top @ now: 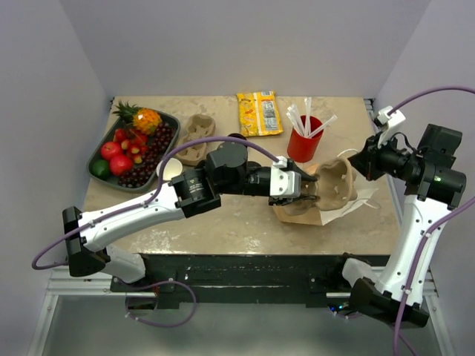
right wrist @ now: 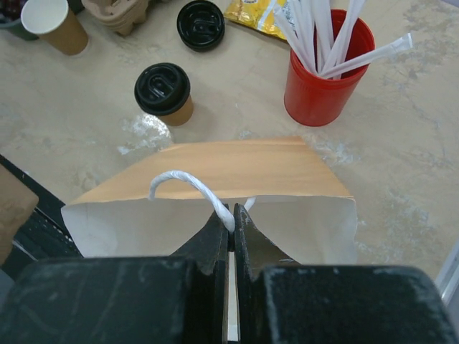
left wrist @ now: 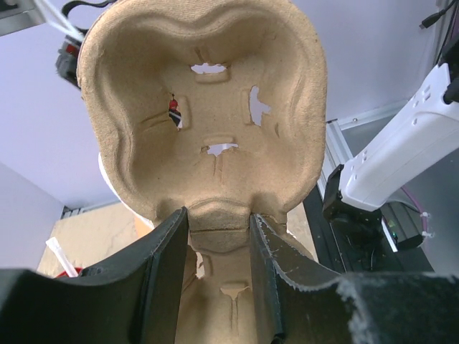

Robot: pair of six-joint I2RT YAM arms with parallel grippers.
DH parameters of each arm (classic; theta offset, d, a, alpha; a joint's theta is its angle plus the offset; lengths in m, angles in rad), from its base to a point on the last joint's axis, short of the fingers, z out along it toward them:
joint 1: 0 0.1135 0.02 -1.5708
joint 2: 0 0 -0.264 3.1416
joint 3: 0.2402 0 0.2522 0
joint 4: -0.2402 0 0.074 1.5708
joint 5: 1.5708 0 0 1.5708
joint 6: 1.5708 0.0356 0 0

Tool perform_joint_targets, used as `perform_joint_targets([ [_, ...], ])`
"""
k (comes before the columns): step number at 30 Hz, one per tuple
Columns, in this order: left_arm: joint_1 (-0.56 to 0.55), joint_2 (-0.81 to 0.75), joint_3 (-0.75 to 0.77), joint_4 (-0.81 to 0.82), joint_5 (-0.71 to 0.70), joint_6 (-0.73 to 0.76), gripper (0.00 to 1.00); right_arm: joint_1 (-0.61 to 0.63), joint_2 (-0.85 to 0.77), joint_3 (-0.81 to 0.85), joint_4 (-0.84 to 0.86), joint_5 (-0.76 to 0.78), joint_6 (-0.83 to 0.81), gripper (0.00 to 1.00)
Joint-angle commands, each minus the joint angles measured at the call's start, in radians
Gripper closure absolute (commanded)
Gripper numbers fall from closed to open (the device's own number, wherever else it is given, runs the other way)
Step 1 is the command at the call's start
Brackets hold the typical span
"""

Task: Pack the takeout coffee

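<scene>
The takeout coffee point(right wrist: 163, 92), a brown cup with a black lid, stands on the table beyond the bag in the right wrist view; my left arm hides it in the top view. My left gripper point(top: 306, 191) is shut on a moulded pulp cup carrier point(left wrist: 208, 107), pinching its middle ridge between its fingers point(left wrist: 165, 265). It holds the carrier point(top: 338, 184) tilted at the mouth of the brown paper bag point(top: 308, 215). My right gripper point(right wrist: 231, 218) is shut on the bag's white twisted handle point(right wrist: 183, 179) and holds the bag point(right wrist: 237, 168) open.
A red cup of wrapped straws point(right wrist: 326, 64) stands just behind the bag. A loose black lid point(right wrist: 201, 24), a lidless paper cup point(right wrist: 54, 25) and a stack of carriers point(top: 197, 137) lie further back. A fruit tray point(top: 168, 119) is at the left end of the table and a yellow packet point(top: 258, 113) at the far edge.
</scene>
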Motion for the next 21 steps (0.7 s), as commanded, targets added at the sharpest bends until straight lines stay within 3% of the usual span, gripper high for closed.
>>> perform_joint_targets([
  [1, -0.033, -0.006, -0.025, 0.143, -0.012, 0.052, 1.00, 0.004, 0.002, 0.021, 0.107, -0.029, 0.149, 1.00],
  [9, -0.064, 0.022, -0.014, 0.191, -0.011, 0.030, 1.00, 0.010, 0.016, 0.062, 0.145, 0.045, 0.153, 1.00],
  [21, -0.006, -0.151, -0.123, 0.057, -0.172, 0.118, 1.00, 0.010, 0.023, 0.064, 0.449, 0.256, 0.261, 1.00],
])
